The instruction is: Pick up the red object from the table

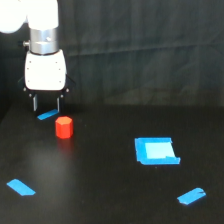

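Nearest the camera, low at the exterior view's left: a blue tape strip (20, 187), flat on the matte black bench (100, 170), angled. Low at the exterior view's right, about as near: a second blue strip (191, 196), also flat and slanted. Starting again from the left, farther back: the white tool (46, 104), hanging from a silver wrist collar and a white arm link in the upper left corner, pointing straight down. Two thin dark fingers (35, 103) apart with a clear gap between them, nothing held, tips just above the bench surface or close to it; contact with the bench impossible to tell. Right under the fingertips: a short blue tape piece (47, 115), flat, tilted slightly. Just beside that tape, a little toward the camera and to the right of the tool: the red object (64, 127), a small short cylinder standing upright on the bench, near the tool but clear of the fingers and outside the gap between them. Well apart to the right, past the middle of the bench: a blue square patch (156, 150), paler in its centre, edges somewhat uneven. Behind everything: a dark wrinkled cloth backdrop (150, 50).
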You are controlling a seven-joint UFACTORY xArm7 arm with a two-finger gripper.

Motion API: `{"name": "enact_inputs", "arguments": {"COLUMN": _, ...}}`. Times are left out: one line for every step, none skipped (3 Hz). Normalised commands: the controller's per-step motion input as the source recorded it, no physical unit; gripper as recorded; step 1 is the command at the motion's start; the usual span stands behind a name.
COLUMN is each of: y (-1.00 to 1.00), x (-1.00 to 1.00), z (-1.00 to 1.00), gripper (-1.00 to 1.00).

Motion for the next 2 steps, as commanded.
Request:
{"name": "enact_inputs", "arguments": {"y": -0.15, "x": 0.1, "z": 0.12, "gripper": 0.9}}
{"name": "enact_inputs", "arguments": {"y": -0.73, "x": 0.24, "z": -0.09, "gripper": 1.0}}
